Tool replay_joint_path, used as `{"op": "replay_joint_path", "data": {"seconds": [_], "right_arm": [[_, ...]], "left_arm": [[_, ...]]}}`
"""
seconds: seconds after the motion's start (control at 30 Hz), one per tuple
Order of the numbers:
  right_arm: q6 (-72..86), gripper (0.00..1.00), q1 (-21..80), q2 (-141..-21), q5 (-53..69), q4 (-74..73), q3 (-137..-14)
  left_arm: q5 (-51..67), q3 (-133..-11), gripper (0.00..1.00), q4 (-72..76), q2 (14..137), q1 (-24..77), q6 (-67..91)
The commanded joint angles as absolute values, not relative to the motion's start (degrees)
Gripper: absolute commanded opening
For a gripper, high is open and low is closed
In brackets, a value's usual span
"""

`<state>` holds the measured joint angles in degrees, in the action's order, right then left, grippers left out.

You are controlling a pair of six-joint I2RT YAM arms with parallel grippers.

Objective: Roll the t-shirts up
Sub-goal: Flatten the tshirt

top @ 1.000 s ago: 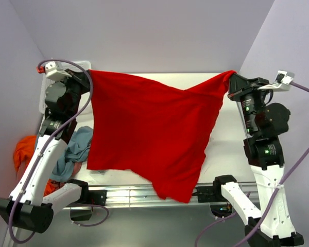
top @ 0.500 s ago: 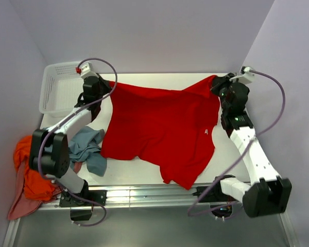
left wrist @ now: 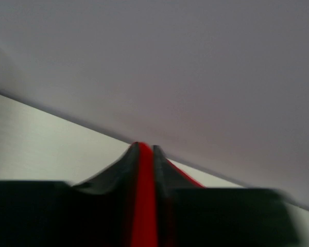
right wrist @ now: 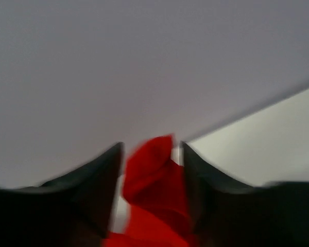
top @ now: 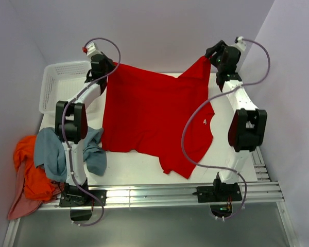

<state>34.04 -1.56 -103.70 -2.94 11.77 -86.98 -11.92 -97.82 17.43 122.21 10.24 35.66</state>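
The red t-shirt (top: 154, 118) lies spread over the middle of the table (top: 129, 165), with its two far corners lifted off the surface. The left gripper (left wrist: 145, 149) has its jaws pinched tight on a thin fold of red cloth at the far left corner. The right gripper (right wrist: 150, 146) has its jaws part open around a bunch of red, with a gap on each side; you cannot tell whether it carries any of the cloth.

Expect the shirt to be light, limp and quick to slump. It holds no shape, so take it by two corners or along an edge and keep it taut.

The white neck label (top: 205, 132) sits near the right edge. From that I judge the neck points right, the straight left edge is the hem, and the long axis runs left to right across the table.
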Motion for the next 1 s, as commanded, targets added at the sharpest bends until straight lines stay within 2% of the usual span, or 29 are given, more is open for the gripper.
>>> {"op": "replay_joint_path", "data": {"seconds": [0.0, 0.03, 0.07, 0.1, 0.13, 0.17, 0.27, 0.47, 0.63, 0.7, 0.8, 0.9, 0.97], "right_arm": [[34.0, 0.75, -2.1, -109.1, -0.4, 7.2, -101.0], [33.7, 0.77, -2.2, -110.5, 1.0, 6.3, -102.7], [33.2, 0.78, -2.2, -110.7, 1.2, 5.5, -104.4], [32.8, 0.79, -2.2, -110.3, 1.1, 4.9, -104.4], [32.5, 0.79, -2.2, -109.0, 1.5, 4.7, -102.8], [32.3, 0.79, -2.2, -108.1, 1.6, 4.4, -102.0], [32.3, 0.76, -2.3, -103.7, 2.5, 2.8, -96.6], [36.5, 0.63, -2.2, -94.1, 4.2, 0.4, -79.7], [41.5, 0.61, -2.0, -83.6, 1.1, -1.5, -61.7], [41.1, 0.6, -1.8, -81.1, 0.1, -3.7, -58.5], [40.4, 0.54, -1.7, -79.0, -6.5, -6.0, -54.7], [41.2, 0.47, -1.8, -80.7, -7.0, -7.6, -54.1], [42.5, 0.46, -1.7, -83.3, -6.6, -7.3, -53.9]], "left_arm": [[-8.9, -109.7, 0.31, 12.9, 128.3, 8.9, 35.9], [-8.4, -113.1, 0.53, 10.4, 129.9, 8.5, 35.8], [-9.0, -116.3, 0.67, 4.4, 131.2, 8.1, 35.9], [-9.9, -120.3, 0.89, 2.8, 131.9, 8.0, 35.9], [-9.5, -120.8, 0.96, 2.0, 131.9, 8.0, 35.4], [-9.4, -120.4, 0.98, 1.8, 131.1, 7.9, 35.3], [-9.7, -113.7, 0.98, 3.4, 125.2, 7.9, 35.9], [-6.9, -101.4, 0.97, 0.4, 113.1, 8.2, 36.7], [-6.1, -88.4, 0.96, -2.6, 103.8, 9.5, 38.8], [-4.8, -81.8, 0.96, -2.5, 101.2, 10.0, 39.2], [-2.6, -73.9, 0.96, -2.1, 96.0, 10.5, 40.6], [-0.4, -66.4, 0.96, 1.2, 93.4, 10.8, 41.8], [0.0, -62.5, 0.95, 2.4, 93.0, 11.6, 42.1]]}}
